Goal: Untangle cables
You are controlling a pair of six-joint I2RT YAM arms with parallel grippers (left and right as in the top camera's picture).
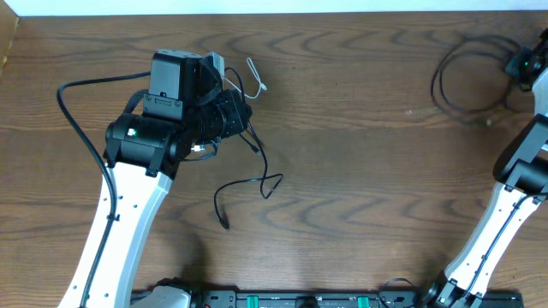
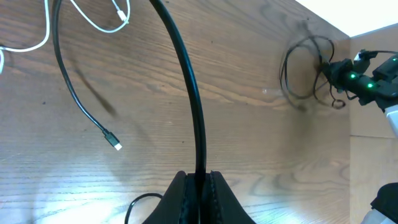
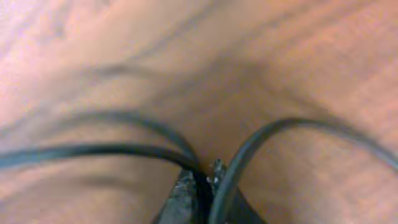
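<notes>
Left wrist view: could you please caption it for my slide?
Left tool shut on a black cable, white cable lying beyond.

Table (image 1: 360,145): dark brown wood, wavy grain w/ oval knots, matte. Tiny pale speck on it right of centre (image 1: 408,111); same speck seen in left wrist view (image 2: 264,91). White band (image 1: 257,6) runs along far edge. Tan sliver (image 1: 7,43) at top-left corner, can't tell what. Left wrist view: soft glare patch on wood at lower left (image 2: 56,186). Right wrist view: wood v. blurred, reddish-brown.
</notes>
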